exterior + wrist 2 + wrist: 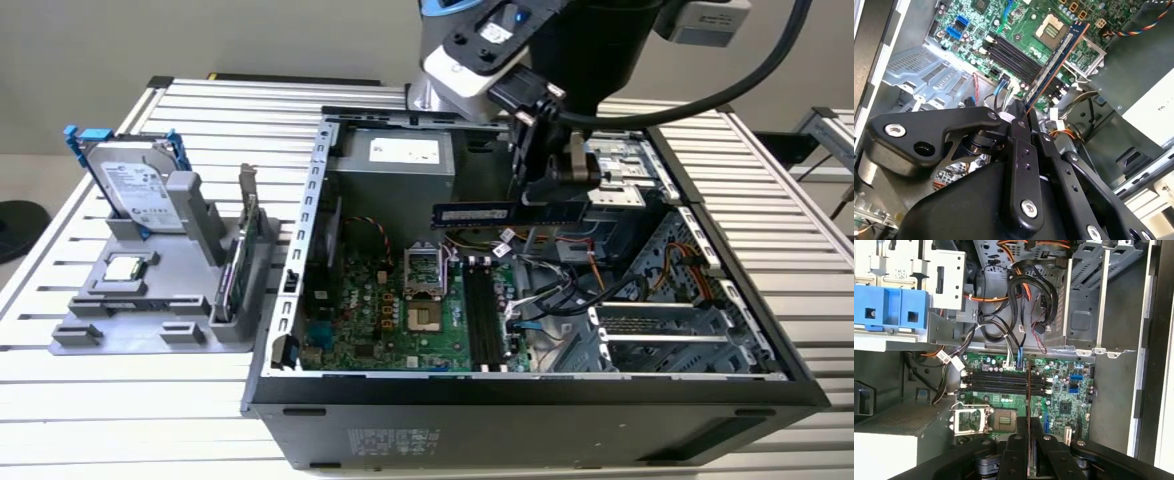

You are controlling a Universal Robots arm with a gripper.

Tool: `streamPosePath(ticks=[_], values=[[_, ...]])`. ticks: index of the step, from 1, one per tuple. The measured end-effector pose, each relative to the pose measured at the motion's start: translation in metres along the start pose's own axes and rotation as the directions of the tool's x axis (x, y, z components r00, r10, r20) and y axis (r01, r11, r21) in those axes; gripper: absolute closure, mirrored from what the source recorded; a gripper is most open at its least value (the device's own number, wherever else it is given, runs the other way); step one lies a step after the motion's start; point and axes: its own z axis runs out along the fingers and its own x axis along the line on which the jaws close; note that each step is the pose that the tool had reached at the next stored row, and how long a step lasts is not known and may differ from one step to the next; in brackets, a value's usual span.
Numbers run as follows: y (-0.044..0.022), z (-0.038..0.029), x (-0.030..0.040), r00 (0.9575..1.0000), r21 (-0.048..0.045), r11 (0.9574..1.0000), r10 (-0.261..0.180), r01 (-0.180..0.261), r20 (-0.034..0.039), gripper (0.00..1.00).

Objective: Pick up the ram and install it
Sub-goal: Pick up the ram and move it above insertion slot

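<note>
Slatted metal table (80, 420) | grey rack (134, 325) with hard drive (134, 185) beside the open computer case (534, 405), on the exterior view's left | ram (470, 212), a narrow dark-blue stick, level inside the case above its green board (387, 320) | claw (541, 205) clamped around the ram's middle | second wrist view: ram (1056, 65) shows an orange-brown long edge | first wrist view: ram (1028, 400) edge-on over black slots (999, 382)

arm (561, 40) down, fingers (1021, 160) tight on ram (1056, 67)

Exterior view is looking steeply down from a distance, taking in the slatted table (134, 420) and the open computer case (534, 395). Both wrist views are sitting close behind the gripper (1029, 442), looking past the ram (1028, 400) it is clamping and into the case. Both are sharing the motherboard (1064, 400), from differing angles.
</note>
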Motion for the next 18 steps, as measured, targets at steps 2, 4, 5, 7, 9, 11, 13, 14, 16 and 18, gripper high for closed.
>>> streamPosePath(ticks=[2,4,5,7,9,11,13,14,16,18], values=[[0.0,0.0001,0.0,0.9999,-0.0005,0.9999,-0.013,0.013,-0.0002,1.0],[0.0,0.0001,0.0,0.9997,-0.001,0.9997,-0.025,0.025,-0.0003,1.0],[0.0,0.0,0.0,0.9995,-0.0012,0.9995,-0.031,0.031,-0.0003,1.0],[0.0,0.0,0.0,0.9991,-0.0017,0.9991,-0.043,0.043,-0.0004,1.0],[0.0,0.0,0.0,0.9986,-0.0021,0.9986,-0.053,0.053,-0.0005,1.0],[0.0,0.0,0.0,0.998,-0.0025,0.998,-0.063,0.063,-0.0006,1.0],[0.0,0.0,0.0,0.9973,-0.0029,0.9973,-0.074,0.074,-0.0006,1.0],[0.0,0.0,0.0,0.9969,-0.0031,0.9969,-0.079,0.079,-0.0007,1.0],[0.0,0.0,0.0,0.996,-0.0035,0.996,-0.089,0.089,-0.0008,1.0],[0.0,0.0,0.0,0.9947,-0.004,0.9947,-0.103,0.103,-0.0009,1.0]])
